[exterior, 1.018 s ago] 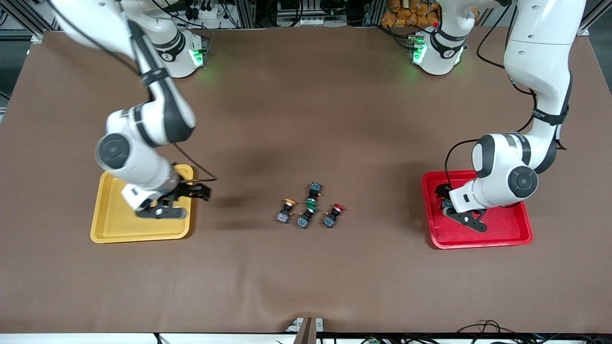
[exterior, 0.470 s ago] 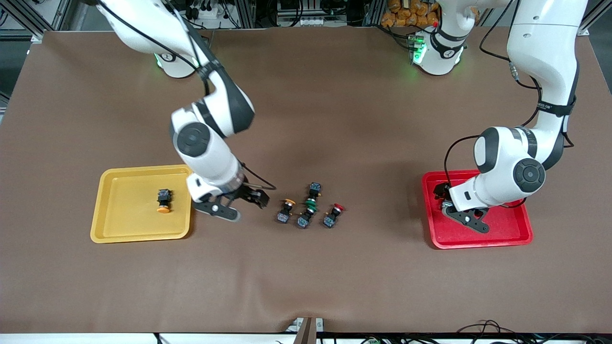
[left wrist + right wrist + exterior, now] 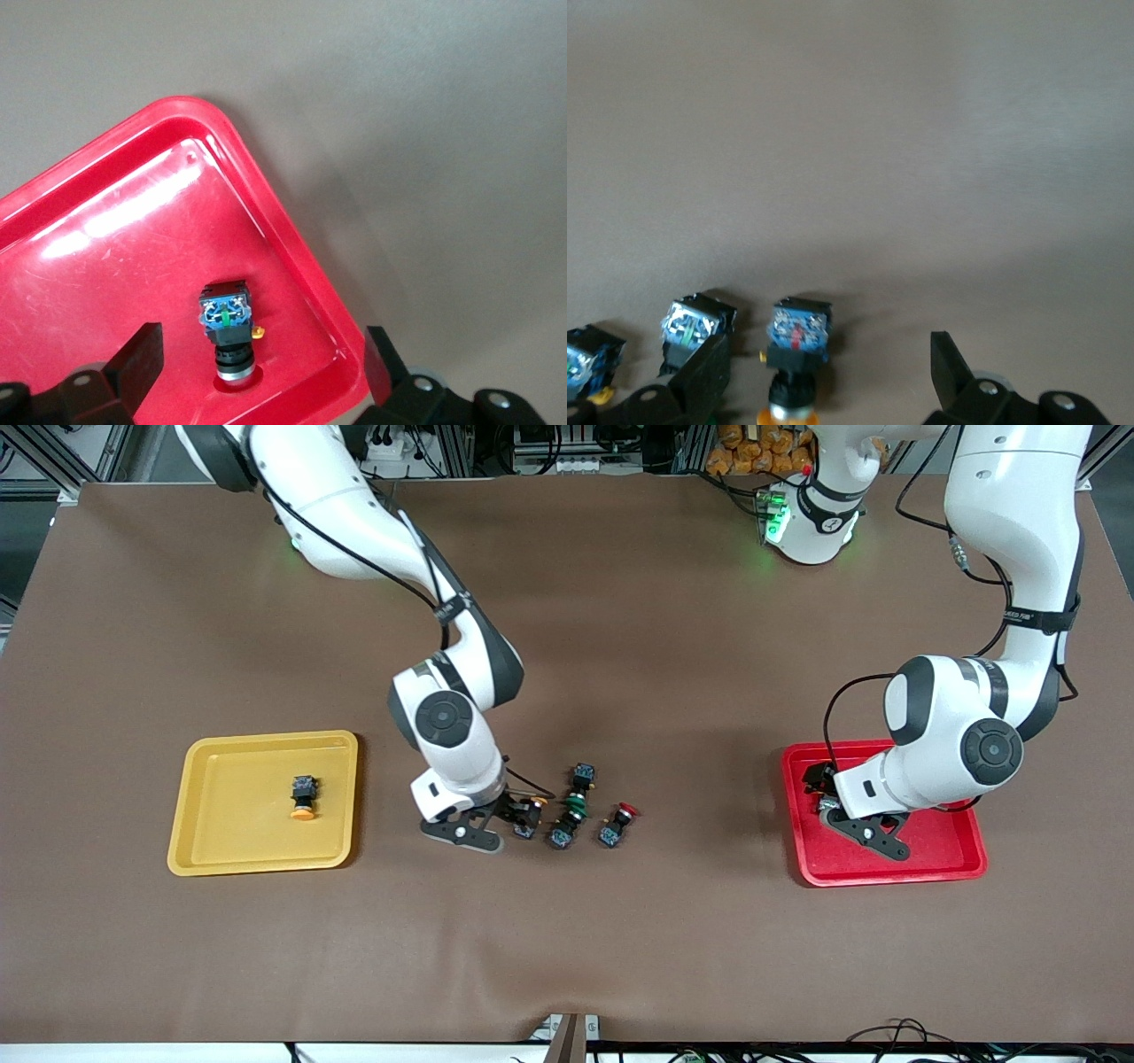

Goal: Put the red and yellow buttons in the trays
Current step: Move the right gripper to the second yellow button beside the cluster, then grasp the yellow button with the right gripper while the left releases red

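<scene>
Front view: the right gripper (image 3: 505, 819) is low, open, at the yellow button (image 3: 530, 816) in the middle cluster. One yellow button lies in the yellow tray (image 3: 213, 841). The left gripper (image 3: 837, 804) waits open over the red tray (image 3: 939, 849).

Left wrist view: a button (image 3: 227, 328) lies in the tray, released.

Right wrist view: the yellow button (image 3: 795, 354) sits nearer one finger (image 3: 700, 376); I think it should be centred first, away from the neighbour (image 3: 689, 329).

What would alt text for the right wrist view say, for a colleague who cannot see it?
The right gripper, open, hangs over an orange-capped button lying on the brown table, the button between its fingers. Two more buttons lie beside it on the table, partly cut off at the picture's edge.
</scene>
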`<state>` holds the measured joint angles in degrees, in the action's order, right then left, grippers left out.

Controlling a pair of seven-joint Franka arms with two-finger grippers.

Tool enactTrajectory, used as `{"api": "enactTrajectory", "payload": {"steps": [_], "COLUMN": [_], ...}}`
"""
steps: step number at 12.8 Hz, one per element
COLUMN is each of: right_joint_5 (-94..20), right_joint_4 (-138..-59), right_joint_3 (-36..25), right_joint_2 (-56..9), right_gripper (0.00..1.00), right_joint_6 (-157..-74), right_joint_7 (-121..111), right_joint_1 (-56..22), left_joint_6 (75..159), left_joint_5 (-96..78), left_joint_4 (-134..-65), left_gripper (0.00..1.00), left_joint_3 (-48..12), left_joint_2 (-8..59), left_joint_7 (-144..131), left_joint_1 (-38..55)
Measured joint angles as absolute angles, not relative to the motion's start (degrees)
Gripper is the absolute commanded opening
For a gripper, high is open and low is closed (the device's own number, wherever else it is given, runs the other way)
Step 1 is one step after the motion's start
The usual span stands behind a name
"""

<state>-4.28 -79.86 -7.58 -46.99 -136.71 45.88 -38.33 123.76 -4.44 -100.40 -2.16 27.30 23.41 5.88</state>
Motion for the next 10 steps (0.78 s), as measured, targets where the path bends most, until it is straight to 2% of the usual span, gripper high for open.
{"api": "enactTrajectory", "payload": {"steps": [2, 7, 8, 9, 10], "right_joint_5": [-4.28, -4.28, -4.28, -4.28, -4.28], "right_joint_4": [-79.61, -78.97, -78.96, -78.95, -78.95], "right_joint_3": [-8.2, -8.56, -8.56, -8.56, -8.56], "right_joint_2": [-49.64, -52.47, -52.83, -53.21, -53.46], "right_gripper": [1.0, 1.0, 0.97, 0.78, 0.48], "right_joint_6": [-140.18, -142.77, -143.14, -143.58, -143.96], "right_joint_7": [45.9, 45.91, 45.91, 45.91, 45.92], "right_joint_1": [-39.46, -40.1, -40.21, -40.32, -40.43], "left_joint_6": [122.88, 120.45, 119.74, 118.93, 118.14], "left_joint_5": [-4.44, -4.44, -4.44, -4.44, -4.44], "left_joint_4": [-99.8, -97.97, -97.5, -97.01, -96.5], "left_gripper": [1.0, 1.0, 1.0, 1.0, 1.0], "left_joint_3": [-2.68, -2.96, -3.26, -3.78, -4.28], "left_joint_2": [27.19, 26.85, 26.74, 26.55, 26.31], "left_joint_7": [22.31, 20.06, 18.79, 17.36, 16.01], "left_joint_1": [5.92, 6.4, 6.67, 6.86, 7.02]}}
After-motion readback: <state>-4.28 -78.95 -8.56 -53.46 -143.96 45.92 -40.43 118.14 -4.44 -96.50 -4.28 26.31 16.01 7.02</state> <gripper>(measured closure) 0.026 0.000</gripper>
